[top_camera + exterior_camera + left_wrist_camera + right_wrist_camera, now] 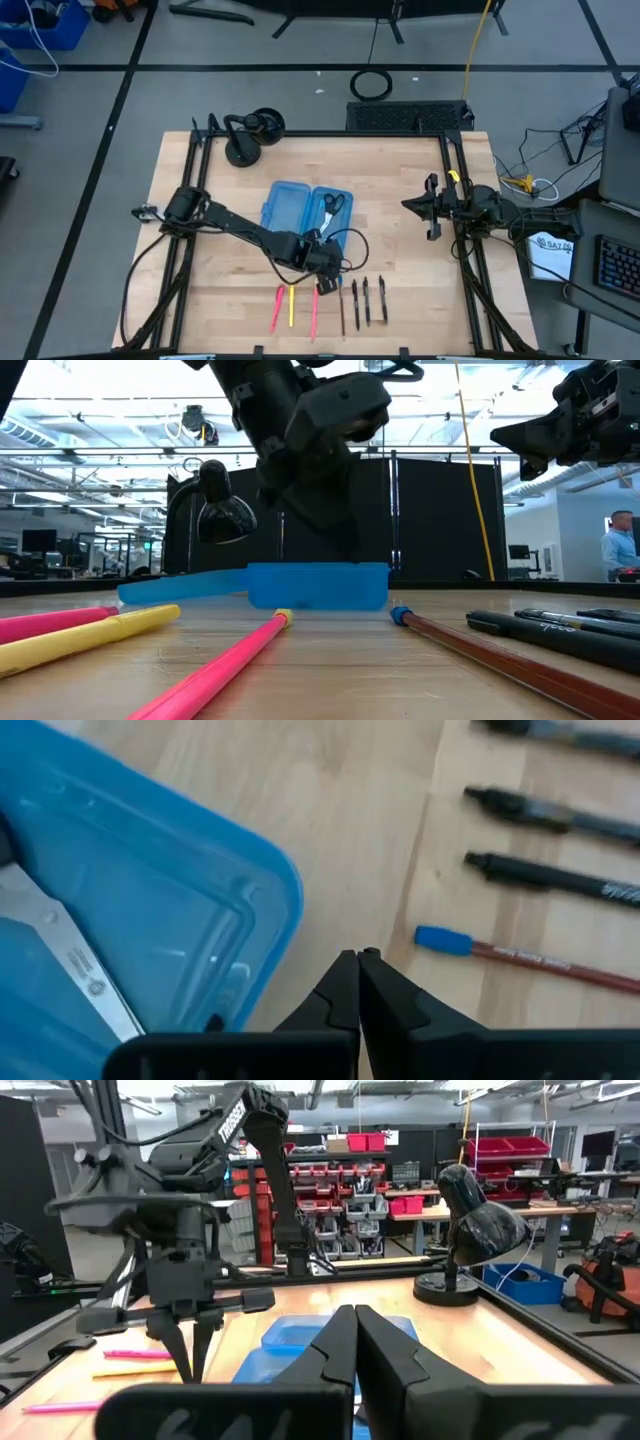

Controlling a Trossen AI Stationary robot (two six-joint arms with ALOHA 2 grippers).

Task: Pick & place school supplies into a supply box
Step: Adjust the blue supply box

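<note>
The open blue supply box [290,208] lies flat in the middle of the table, and the black-handled scissors [332,203] lie in its right half; a blade [70,965] shows in the left wrist view. Pink [277,308], yellow [291,305] and red-pink [314,310] pens, a blue-tipped pencil [341,305] and three black pens [367,300] lie in a row by the near edge. My left gripper [358,957] hangs shut above the table beside the box's near right corner [280,880], a little short of the pencil's blue tip [445,940]. My right gripper [353,1312] waits shut at the table's right side.
A black round-based lamp [250,135] stands at the far left of the table, behind the box. Black cables [345,245] loop from the left arm just right of the box. Bare wood lies between the box and the right arm [440,205].
</note>
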